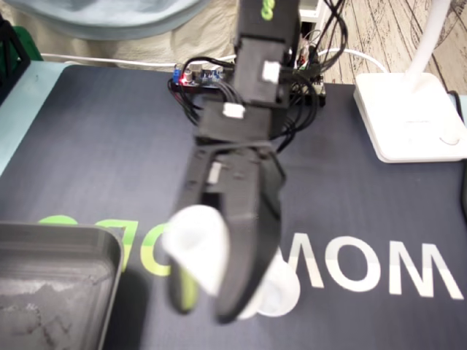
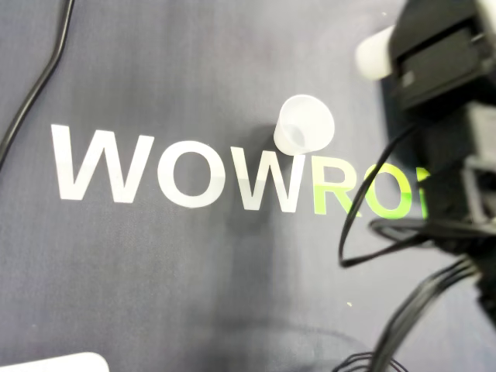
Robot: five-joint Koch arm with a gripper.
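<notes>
The black 2-fingered gripper point(image 1: 204, 312) hangs low over the dark grey mat point(image 1: 109, 146), directly above the white-and-green lettering point(image 1: 365, 266) printed on it. Its fingers are closed around 1 translucent white plastic cup point(image 1: 195, 248), which sits tilted between them, clear of the mat, over the first green letters; in the overhead view only one end of that cup point(image 2: 376, 53) pokes out past the black housing.

A second translucent plastic cup point(image 2: 304, 124) stands on the mat where the white letters give way to the green ones; in the fixed view it is half hidden behind the gripper. A grey metal tray point(image 1: 58, 251) lies at the green end of the lettering; a white lamp base point(image 1: 408, 117) sits beyond the white end, further back.

The hold looks risky to me: the cup appears thin and slick and is gripped askew, so a jolt could let it twist out and fall onto the lettering; a harder squeeze could buckle its wall. The second translucent plastic cup stands just beside the fingers; any low sideways sweep would likely knock it over. If the load heads for the tray, a low carry could catch it on the rim.
</notes>
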